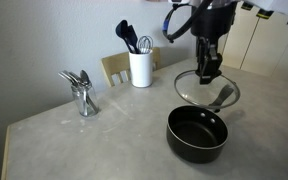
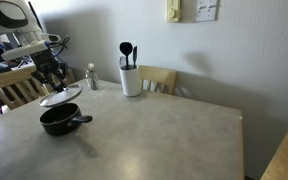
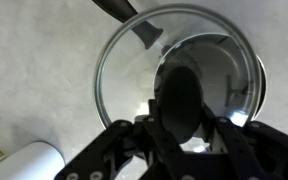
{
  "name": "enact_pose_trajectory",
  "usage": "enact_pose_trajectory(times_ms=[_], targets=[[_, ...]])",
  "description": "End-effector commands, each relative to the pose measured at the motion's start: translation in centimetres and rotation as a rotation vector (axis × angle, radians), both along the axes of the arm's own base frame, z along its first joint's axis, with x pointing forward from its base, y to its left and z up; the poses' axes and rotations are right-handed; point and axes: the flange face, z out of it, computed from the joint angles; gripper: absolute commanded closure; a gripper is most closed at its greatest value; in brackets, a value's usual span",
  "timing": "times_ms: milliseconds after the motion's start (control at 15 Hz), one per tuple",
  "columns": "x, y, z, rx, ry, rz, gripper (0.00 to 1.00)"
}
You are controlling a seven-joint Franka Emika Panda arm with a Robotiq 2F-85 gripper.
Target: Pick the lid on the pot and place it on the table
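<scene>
My gripper (image 1: 210, 73) is shut on the black knob of the glass lid (image 1: 206, 93) and holds the lid in the air, tilted, above and behind the pot. The black pot (image 1: 196, 134) stands open on the grey table (image 1: 104, 140), its handle pointing back under the lid. In an exterior view the lid (image 2: 61, 97) hangs just above the pot (image 2: 60, 120), under the gripper (image 2: 56, 83). In the wrist view the lid (image 3: 124, 60) fills the frame, with the knob (image 3: 180, 100) between my fingers (image 3: 181, 125) and the pot handle (image 3: 119, 8) at the top.
A white crock of black utensils (image 1: 140, 68) stands at the back of the table, also shown in an exterior view (image 2: 131, 80). A glass utensil holder (image 1: 82, 92) stands to its side. Wooden chairs (image 2: 159, 78) are at the table edges.
</scene>
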Motion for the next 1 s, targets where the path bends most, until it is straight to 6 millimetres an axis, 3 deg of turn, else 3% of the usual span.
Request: enact_pose_trajectory(times_ms=[0,200,467,733,933], targets=[[-0.9,-4.2,1.8,-0.013,-0.041,0.054,0.86],[-1.4,-9.1,2.4,-0.018,-0.043,0.089,0.86],[-2.3,-17.2,2.4,-0.013,-0.066,0.14,0.86],[-3.3,-24.6,1.0,0.019,-0.098,0.121,0.86],[-4.6,-29.0,-0.6,0.037,-0.108,0.067,0.86]])
